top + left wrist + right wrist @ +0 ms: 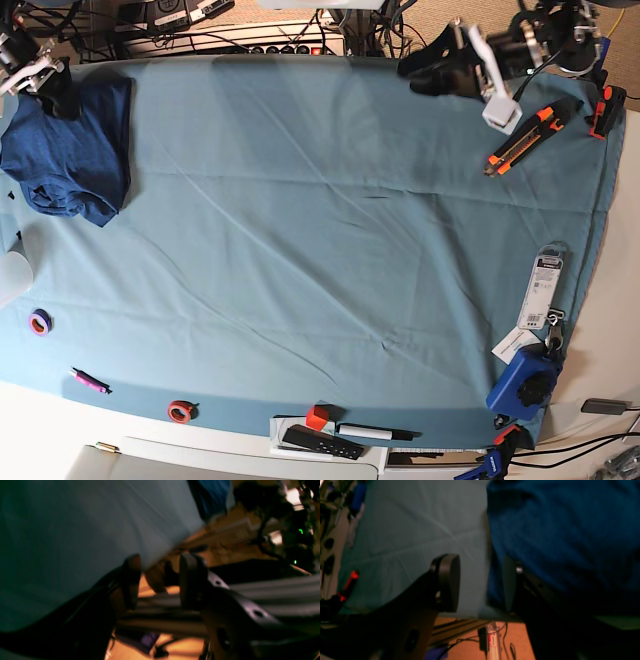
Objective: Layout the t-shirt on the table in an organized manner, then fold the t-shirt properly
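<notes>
At the far left corner of the desk the t-shirt lies bunched, its longer side running from the back edge toward the front, with the right claw standing wide at its edge, one pad over the bare cloth and one over the fabric, gripping nothing. Along the front edge lie a purple tape ring, a pink pen, a red tape ring and a black remote. At the right are an orange utility knife, a packaged tag and a blue tool, while the left claw hangs wide and empty off the desk's edge.

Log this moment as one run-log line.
t-shirt: bunched, table corner | right gripper: open at shirt edge | left gripper: open, empty | fold: not started
</notes>
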`<action>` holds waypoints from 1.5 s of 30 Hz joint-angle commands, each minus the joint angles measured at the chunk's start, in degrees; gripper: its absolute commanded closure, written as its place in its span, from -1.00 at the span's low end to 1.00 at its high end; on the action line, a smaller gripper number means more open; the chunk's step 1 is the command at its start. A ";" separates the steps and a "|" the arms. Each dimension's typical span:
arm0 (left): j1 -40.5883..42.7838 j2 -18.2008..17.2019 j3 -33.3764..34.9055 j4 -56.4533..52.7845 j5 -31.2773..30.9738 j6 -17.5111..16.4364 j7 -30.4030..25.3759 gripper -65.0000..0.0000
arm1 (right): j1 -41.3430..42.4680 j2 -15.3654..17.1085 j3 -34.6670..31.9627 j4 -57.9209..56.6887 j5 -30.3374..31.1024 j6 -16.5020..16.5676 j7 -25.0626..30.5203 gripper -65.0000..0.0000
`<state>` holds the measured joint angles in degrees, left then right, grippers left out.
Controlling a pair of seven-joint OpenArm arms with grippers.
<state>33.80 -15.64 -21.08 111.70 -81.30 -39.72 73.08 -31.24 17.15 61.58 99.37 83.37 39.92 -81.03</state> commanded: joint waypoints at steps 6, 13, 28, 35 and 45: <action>4.02 -5.42 -0.20 0.94 -3.70 -0.28 5.88 0.25 | -6.82 0.59 -7.13 0.81 1.63 0.08 1.03 0.17; 9.99 -10.67 -0.09 0.90 -3.70 -0.28 6.92 0.25 | -12.98 -1.64 -23.26 0.70 -0.17 0.08 1.03 0.17; 17.16 -17.11 -0.04 -3.74 2.80 -0.28 4.20 0.26 | -17.59 -3.15 -49.83 -7.34 -50.88 0.08 11.76 0.17; 14.71 -20.57 6.69 -19.28 14.16 -0.28 -11.76 0.26 | -14.93 -3.17 -54.99 -25.66 -61.51 0.08 25.33 0.17; 1.92 -18.69 28.37 -40.04 27.19 -0.28 -23.08 0.25 | -3.32 -3.17 -55.17 -51.17 -64.04 0.08 35.78 0.17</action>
<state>35.03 -33.87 7.57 71.09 -53.10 -39.53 49.63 -33.71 13.32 6.28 47.79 19.38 39.53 -44.47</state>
